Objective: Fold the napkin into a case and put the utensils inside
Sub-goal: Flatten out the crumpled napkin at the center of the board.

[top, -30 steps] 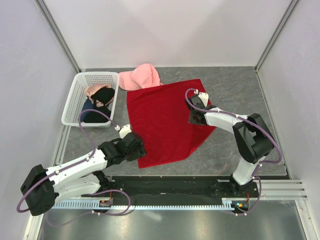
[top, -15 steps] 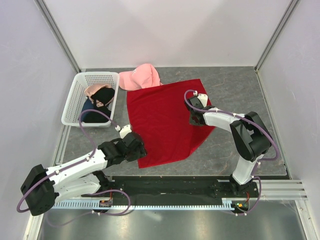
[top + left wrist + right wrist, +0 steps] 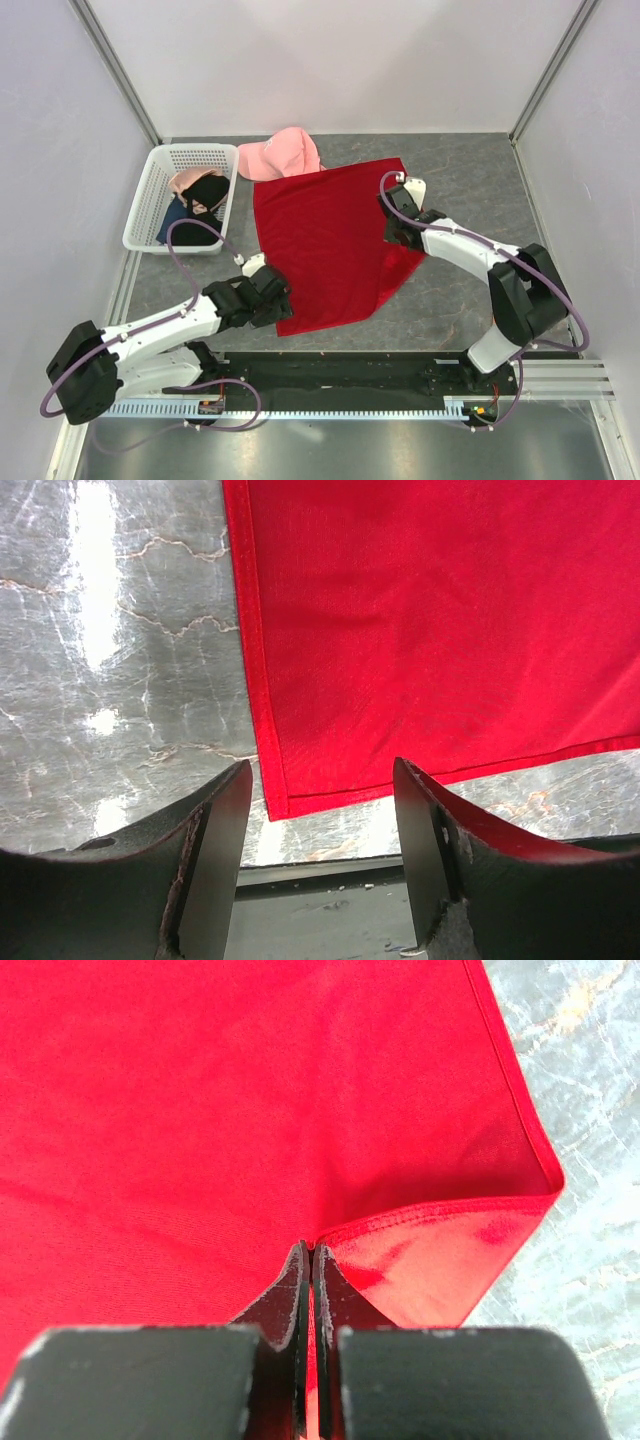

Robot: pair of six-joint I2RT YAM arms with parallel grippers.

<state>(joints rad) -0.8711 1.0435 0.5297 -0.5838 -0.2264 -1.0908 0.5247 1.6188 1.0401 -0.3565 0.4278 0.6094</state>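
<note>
1. Our right hand is pressed together, clamped on a lifted edge of the plain bright red, roughly square cloth napkin.
2. Our left hand stands wide apart and holds nothing; the napkin's near left corner lies between its fingers.
3. The top view shows the napkin spread on the grey worktop, with a soft pink cap at its far edge.

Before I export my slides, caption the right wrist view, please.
Right gripper shut on the red napkin at its hemmed edge, corner folded over beside the marbled table.
</note>
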